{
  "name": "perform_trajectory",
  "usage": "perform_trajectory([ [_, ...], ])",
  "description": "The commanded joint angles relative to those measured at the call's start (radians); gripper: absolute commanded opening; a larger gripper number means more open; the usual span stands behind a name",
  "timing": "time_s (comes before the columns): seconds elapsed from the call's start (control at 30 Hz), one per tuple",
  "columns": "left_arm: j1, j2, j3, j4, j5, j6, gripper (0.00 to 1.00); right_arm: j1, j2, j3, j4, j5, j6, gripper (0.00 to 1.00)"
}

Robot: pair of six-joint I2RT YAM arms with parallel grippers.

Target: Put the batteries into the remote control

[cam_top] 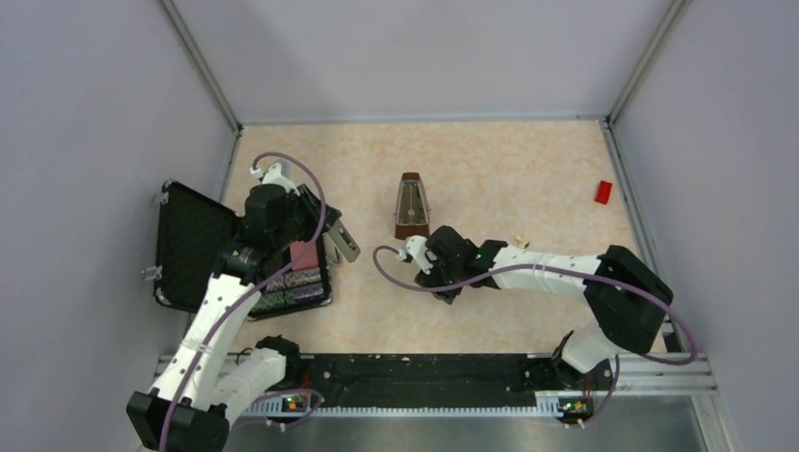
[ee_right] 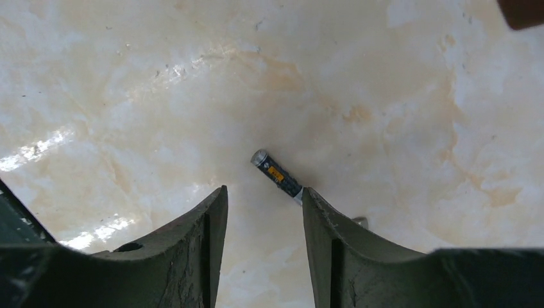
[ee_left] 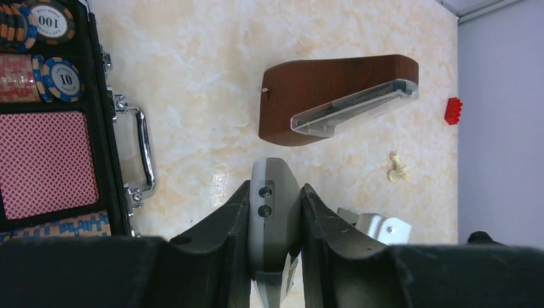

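Legibly, the poker chips (ee_left: 51, 19) in the case (ee_left: 106, 128) read "100" and "10"; the battery (ee_right: 277, 174) label is yellow, its text unreadable. Left gripper (ee_left: 276, 189) clenched on the remote control (ee_left: 274, 218), just beside the case, long axis along the fingers (ee_left: 321, 218), rounded end toward the metronome (ee_left: 321, 86). Right gripper (ee_right: 264, 192) released over the battery, which lies diagonally on the table (ee_right: 128, 96) with one end at a fingertip (ee_right: 314, 202).

Robot lab: grey-walled table (cam_top: 528, 179)

A brown metronome (cam_top: 412, 207) sits mid-table on the beige marbled tabletop (cam_top: 528, 160). An open black case (cam_top: 193, 240) holding poker chips and red-backed cards lies at the left; a small red block (cam_top: 603, 191) rests far right, well apart
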Motion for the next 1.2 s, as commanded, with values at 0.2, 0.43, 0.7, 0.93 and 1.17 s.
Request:
perform_trajectory([
  [0.2, 0.159, 0.026, 0.016, 0.139, 0.205, -0.007, 0.00, -0.035, 0.128, 0.129, -0.029, -0.028, -0.206, 0.43],
  [0.43, 0.200, 0.053, 0.018, 0.175, 0.256, -0.011, 0.00, -0.048, 0.158, 0.141, -0.087, -0.050, -0.244, 0.34],
  [0.7, 0.213, 0.059, 0.005, 0.194, 0.276, -0.017, 0.00, -0.048, 0.162, 0.123, -0.108, -0.061, -0.257, 0.25],
  [0.93, 0.217, 0.064, 0.002, 0.205, 0.288, -0.025, 0.00, -0.049, 0.165, 0.111, -0.114, -0.078, -0.257, 0.30],
  [1.17, 0.218, 0.065, -0.023, 0.229, 0.323, -0.045, 0.00, -0.048, 0.190, 0.138, -0.112, -0.042, -0.204, 0.08],
])
